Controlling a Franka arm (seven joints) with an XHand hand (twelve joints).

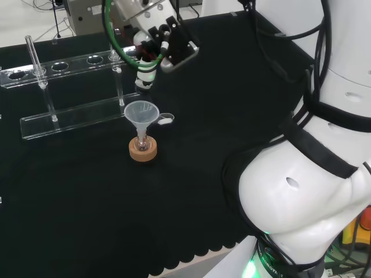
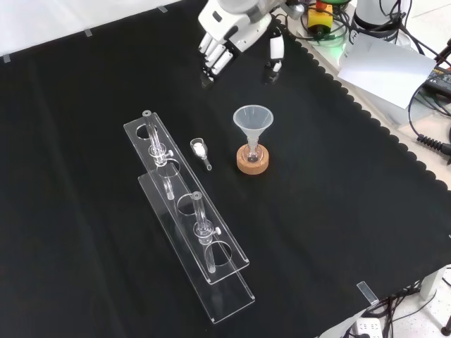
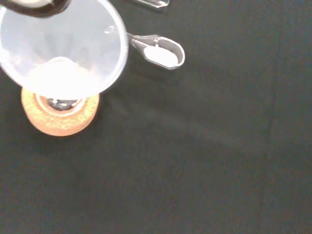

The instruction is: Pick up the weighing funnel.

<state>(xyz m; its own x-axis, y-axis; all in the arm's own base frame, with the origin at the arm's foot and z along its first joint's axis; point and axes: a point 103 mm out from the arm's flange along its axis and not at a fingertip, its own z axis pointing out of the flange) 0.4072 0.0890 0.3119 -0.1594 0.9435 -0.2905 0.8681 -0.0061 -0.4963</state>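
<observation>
Black cloth covers the counter (image 2: 77, 211). My hand (image 2: 236, 28) hangs above its far side, fingers relaxed and apart, holding nothing. In the front view the weighing funnel (image 2: 201, 151) lies between the clear rack (image 2: 225, 296) and the funnel (image 2: 253, 121). Its bowl faces up, probably to keep its white powder. Its long axis runs far to near, stem nearest.

In the front view, the weighing funnel (image 2: 200, 149) is hemmed between the clear tube rack (image 2: 225, 285) at left and the funnel (image 2: 253, 121) on its cork ring (image 2: 252, 165) at right, while bare black cloth (image 2: 211, 105) is left open above.
</observation>
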